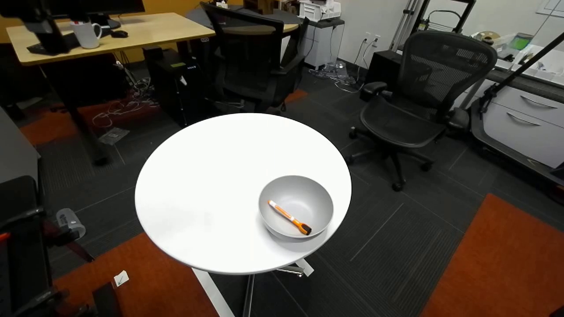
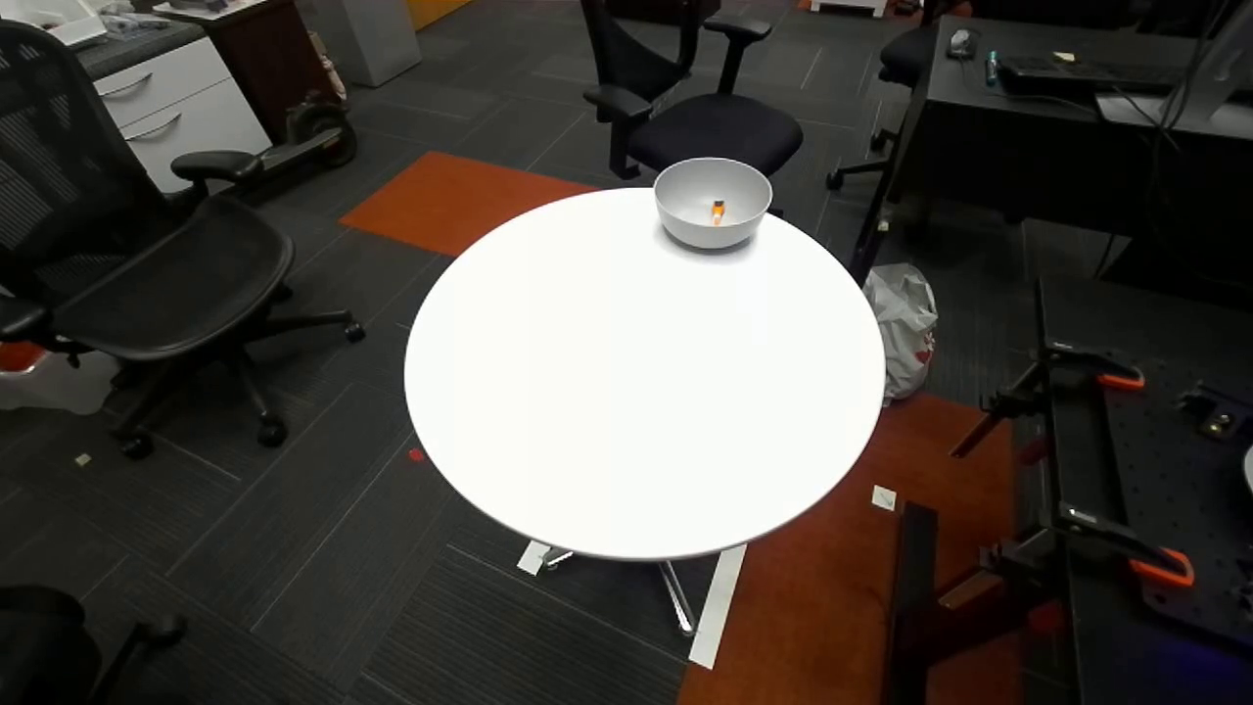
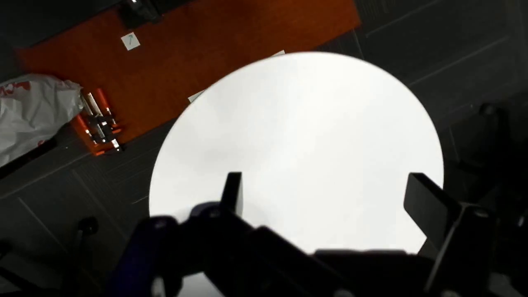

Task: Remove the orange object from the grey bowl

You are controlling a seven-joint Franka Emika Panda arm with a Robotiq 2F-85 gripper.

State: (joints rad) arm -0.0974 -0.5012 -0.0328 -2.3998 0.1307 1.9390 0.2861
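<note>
The gripper (image 3: 326,182) is spread wide, holding nothing, and the removal looks wholly undone: the orange stick (image 1: 287,215) lies in the grey bowl (image 1: 315,199), near the edge of the table (image 1: 202,185), and must be grasped and lifted clear. The wrist view doesn't show the stick, and neither exterior view shows the gripper for certain.

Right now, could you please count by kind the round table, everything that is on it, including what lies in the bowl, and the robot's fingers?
White table: 1
Grey bowl: 1
Orange object, inside the bowl: 1
Fingers, in the wrist view: 2
Total: 5
</note>
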